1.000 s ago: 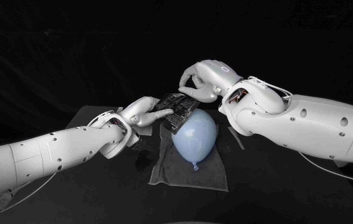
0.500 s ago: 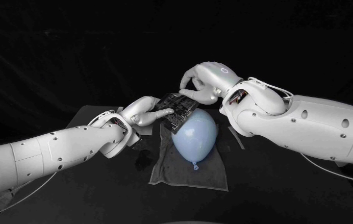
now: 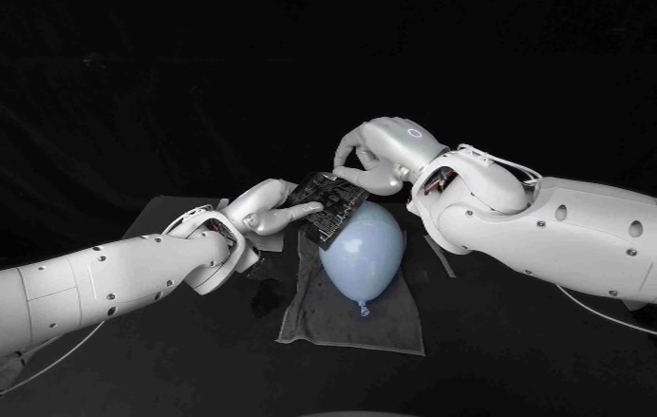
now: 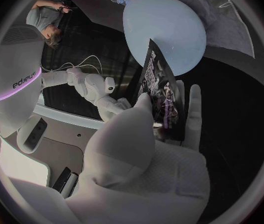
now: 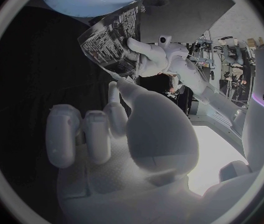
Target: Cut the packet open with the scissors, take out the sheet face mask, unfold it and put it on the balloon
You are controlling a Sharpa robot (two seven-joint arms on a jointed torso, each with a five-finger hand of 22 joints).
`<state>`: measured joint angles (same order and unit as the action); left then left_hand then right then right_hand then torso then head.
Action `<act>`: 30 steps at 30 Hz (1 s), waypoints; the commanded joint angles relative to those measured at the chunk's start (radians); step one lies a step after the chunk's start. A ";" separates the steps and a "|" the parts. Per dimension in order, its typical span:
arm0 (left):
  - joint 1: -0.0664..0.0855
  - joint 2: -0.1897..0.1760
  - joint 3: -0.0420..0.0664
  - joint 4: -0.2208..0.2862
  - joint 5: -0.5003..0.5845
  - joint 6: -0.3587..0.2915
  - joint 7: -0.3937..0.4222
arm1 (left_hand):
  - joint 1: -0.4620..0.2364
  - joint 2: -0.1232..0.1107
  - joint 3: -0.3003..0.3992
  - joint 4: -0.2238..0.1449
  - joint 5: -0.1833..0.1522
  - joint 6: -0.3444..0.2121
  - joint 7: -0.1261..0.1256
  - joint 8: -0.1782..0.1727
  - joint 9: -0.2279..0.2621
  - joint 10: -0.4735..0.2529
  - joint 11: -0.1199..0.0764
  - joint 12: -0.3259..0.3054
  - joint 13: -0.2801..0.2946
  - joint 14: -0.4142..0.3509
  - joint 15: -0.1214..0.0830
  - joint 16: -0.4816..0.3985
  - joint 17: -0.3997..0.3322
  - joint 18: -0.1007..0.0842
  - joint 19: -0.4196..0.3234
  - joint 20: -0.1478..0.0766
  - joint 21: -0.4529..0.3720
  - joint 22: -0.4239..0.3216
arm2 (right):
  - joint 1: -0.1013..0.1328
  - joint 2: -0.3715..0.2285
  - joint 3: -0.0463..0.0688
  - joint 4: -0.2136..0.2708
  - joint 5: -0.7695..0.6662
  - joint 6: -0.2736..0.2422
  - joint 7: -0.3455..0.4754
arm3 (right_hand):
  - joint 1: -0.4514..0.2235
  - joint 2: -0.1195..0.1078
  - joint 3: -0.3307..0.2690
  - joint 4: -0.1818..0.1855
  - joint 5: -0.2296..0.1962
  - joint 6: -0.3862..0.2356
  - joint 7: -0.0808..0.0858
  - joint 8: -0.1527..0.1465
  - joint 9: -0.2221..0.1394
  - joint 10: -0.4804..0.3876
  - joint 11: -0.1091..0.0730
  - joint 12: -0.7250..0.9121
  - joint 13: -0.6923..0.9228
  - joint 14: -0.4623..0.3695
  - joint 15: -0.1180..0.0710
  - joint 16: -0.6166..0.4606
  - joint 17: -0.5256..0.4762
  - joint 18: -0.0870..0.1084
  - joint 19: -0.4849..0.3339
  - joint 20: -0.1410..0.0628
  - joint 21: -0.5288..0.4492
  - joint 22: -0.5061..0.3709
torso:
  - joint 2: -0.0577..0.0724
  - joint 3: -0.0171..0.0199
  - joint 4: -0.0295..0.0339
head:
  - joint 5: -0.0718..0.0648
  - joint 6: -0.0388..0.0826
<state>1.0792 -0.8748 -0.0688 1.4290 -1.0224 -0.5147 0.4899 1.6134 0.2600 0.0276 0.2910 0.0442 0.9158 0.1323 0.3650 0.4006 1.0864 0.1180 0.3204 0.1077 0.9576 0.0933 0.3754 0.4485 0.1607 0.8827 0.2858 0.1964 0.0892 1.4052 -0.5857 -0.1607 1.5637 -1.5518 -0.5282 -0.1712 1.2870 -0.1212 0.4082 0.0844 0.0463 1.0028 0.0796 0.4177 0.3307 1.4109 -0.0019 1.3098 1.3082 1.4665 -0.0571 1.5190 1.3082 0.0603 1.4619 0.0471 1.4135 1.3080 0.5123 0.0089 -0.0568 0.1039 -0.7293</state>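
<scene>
Mask extraction: left hand (image 3: 267,210) clamps packet (image 3: 328,203) just beside balloon (image 3: 365,255).
Right hand (image 3: 384,151) at packet's top edge, grip unclear; next likely: pinch mask inside, pull straight.

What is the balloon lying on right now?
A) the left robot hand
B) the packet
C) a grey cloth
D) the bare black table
C: the balloon lies on a grey cloth, while the left robot hand holds the packet up beside it.
</scene>
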 commanded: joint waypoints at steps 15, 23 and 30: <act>0.002 0.000 0.002 0.005 0.003 0.004 0.014 | 0.002 0.027 0.007 0.000 0.003 0.004 0.001 0.003 0.002 0.000 -0.003 -0.003 -0.001 -0.003 -0.002 0.001 0.002 0.016 -0.005 0.003 -0.005 -0.002 | -0.003 -0.003 -0.001 -0.001 -0.017 0.035 -0.001 | -0.005 -0.016 -0.007 0.004 0.002 -0.005 0.006 0.002 -0.003 -0.003 0.009 -0.006 0.010 0.085 -0.003 0.000 0.173 -0.014 0.020 -0.001 -0.006 0.139 | 0.000 0.0006 -0.0008 | 0.001 -0.001; 0.002 0.000 0.002 0.006 0.003 0.006 0.014 | 0.003 0.027 0.007 0.000 0.003 0.004 0.001 0.003 0.003 0.000 -0.003 -0.003 -0.001 -0.003 -0.002 0.001 0.003 0.016 -0.005 0.003 -0.006 -0.002 | -0.003 -0.004 -0.001 -0.005 -0.017 0.053 -0.002 | -0.008 -0.020 -0.009 0.007 0.002 -0.009 0.008 0.001 -0.004 -0.007 0.010 -0.012 0.005 0.084 -0.002 -0.001 0.171 -0.013 0.018 0.000 -0.010 0.136 | 0.000 0.0005 -0.0004 | 0.000 -0.001; 0.002 -0.002 0.002 0.007 -0.005 0.005 0.010 | 0.005 0.025 0.007 -0.001 0.003 0.003 0.000 0.003 0.004 0.000 -0.003 -0.004 -0.002 -0.003 -0.002 0.001 0.003 0.016 -0.005 0.003 -0.006 -0.003 | -0.003 0.001 -0.002 -0.021 -0.018 0.133 -0.003 | -0.030 -0.057 -0.038 0.019 0.002 -0.038 0.024 -0.016 -0.012 -0.040 0.024 -0.056 -0.030 0.080 0.009 -0.010 0.156 -0.006 -0.001 0.007 -0.042 0.115 | 0.000 -0.0003 0.0000 | 0.001 -0.001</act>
<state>1.0791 -0.8781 -0.0690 1.4309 -1.0228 -0.5134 0.4884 1.6132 0.2599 0.0276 0.2910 0.0437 0.9141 0.1339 0.3641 0.4035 1.0864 0.1180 0.3204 0.1072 0.9576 0.0934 0.3754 0.4503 0.1605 0.8827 0.2858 0.1964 0.0876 1.4027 -0.5866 -0.1615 1.5442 -1.5536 -0.4660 -0.1715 1.2579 -0.1714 0.3711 0.1056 0.0463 0.9668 0.1047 0.4019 0.3184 1.3716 0.0236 1.2522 1.2782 1.4651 -0.0547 1.5121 1.3075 0.0602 1.4590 0.0496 1.3713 1.3077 0.5123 0.0089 -0.0569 0.1040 -0.7308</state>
